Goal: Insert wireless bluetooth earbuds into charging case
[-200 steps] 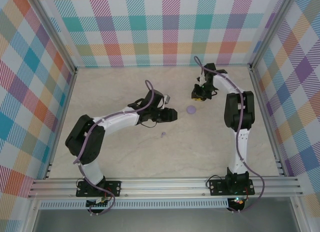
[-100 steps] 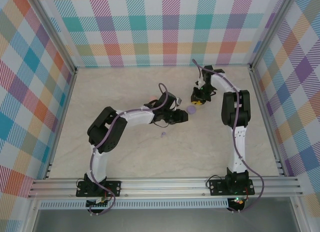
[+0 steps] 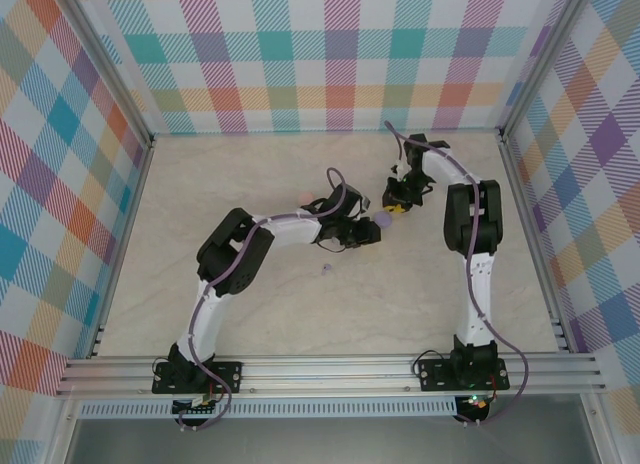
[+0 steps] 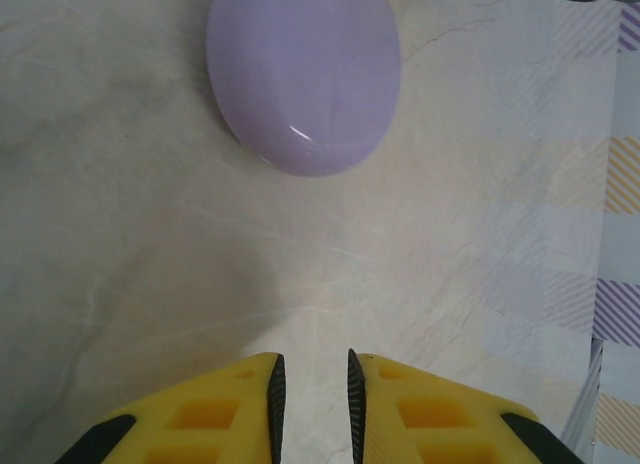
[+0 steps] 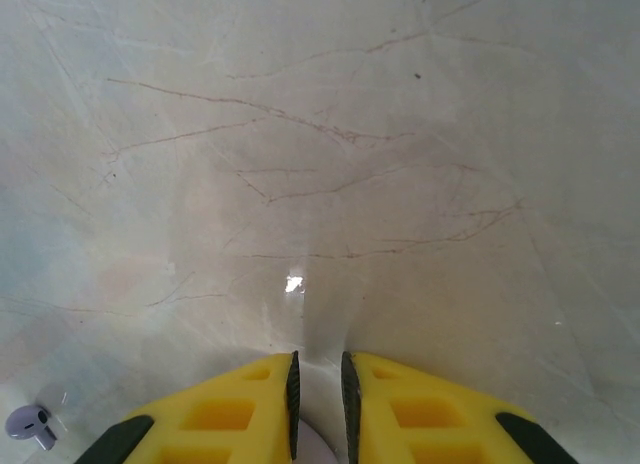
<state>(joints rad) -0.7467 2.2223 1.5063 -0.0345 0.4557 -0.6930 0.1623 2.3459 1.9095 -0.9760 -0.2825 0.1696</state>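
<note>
I note the left gripper (image 4: pixel 313 369) has come up just short of the lilac charging case (image 4: pixel 303 74), jaws narrowed almost together, empty. The right gripper (image 5: pixel 319 369) has its jaws slightly apart, empty. The case looks shut, so nothing goes in yet.

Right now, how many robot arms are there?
2: the left arm reaches toward the lilac charging case; the right arm curls back, with the right gripper beside that case. None seems hidden.

Lilac charging case (image 4: pixel 303 79) and earbud (image 5: pixel 30 424); cream veined table (image 5: pixel 420 214); multicoloured plaid walls (image 3: pixel 300 54).
</note>
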